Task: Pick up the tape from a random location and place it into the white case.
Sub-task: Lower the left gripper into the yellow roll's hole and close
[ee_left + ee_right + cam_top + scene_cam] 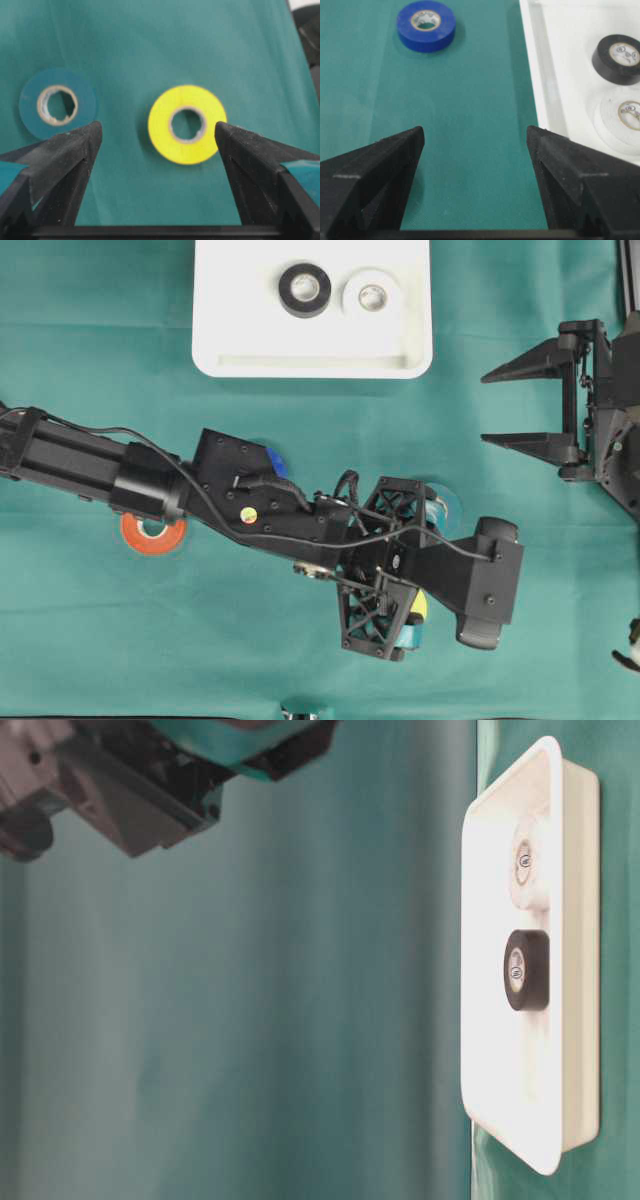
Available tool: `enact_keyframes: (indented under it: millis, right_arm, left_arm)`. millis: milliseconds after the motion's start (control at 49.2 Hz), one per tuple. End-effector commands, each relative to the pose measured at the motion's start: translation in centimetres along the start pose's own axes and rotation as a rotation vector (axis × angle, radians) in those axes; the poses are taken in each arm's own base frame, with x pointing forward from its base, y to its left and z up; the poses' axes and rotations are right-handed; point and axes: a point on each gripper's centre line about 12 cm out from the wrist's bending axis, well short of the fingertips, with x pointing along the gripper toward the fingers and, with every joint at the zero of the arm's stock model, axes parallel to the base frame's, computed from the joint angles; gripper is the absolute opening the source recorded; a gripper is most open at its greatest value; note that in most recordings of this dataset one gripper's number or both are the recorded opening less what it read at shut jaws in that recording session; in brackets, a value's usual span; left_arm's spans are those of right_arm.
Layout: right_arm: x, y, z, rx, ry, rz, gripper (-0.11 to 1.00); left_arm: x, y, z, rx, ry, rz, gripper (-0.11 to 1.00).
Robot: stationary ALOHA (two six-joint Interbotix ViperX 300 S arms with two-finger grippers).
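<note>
A yellow tape roll (187, 152) lies flat on the green cloth between the fingertips of my left gripper (157, 127), closer to the right finger. The jaws are open and touch nothing. From overhead that gripper (421, 575) hangs over the yellow roll (419, 606), hiding most of it. The white case (312, 360) sits at the top centre, holding a black roll (305, 290) and a white roll (372, 295). My right gripper (487, 408) is open and empty beside the case's right edge (540, 75).
A teal roll (30, 102) lies just left of the left finger (441, 508). A blue roll (425, 42) sits ahead of the right gripper, partly under the left arm (275, 462). An orange roll (152, 533) lies at the left under that arm.
</note>
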Motion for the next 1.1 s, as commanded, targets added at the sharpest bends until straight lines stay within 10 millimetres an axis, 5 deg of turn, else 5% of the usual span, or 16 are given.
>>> enact_keyframes:
  millis: [0, 691, 1077]
  right_arm:
    - [0.1, 0.0, 0.5, -0.001, -0.011, 0.001, 0.79]
    - [0.1, 0.0, 0.4, -0.002, -0.008, 0.0, 0.79]
    - [0.2, 0.1, 0.4, -0.003, -0.003, 0.001, 0.79]
  left_arm:
    - [-1.7, 0.0, 1.3, -0.001, -0.045, 0.001, 0.98]
    - [-0.2, -0.4, 0.5, 0.005, -0.051, -0.004, 0.98]
    - [4.5, -0.4, -2.2, -0.019, 0.017, -0.002, 0.98]
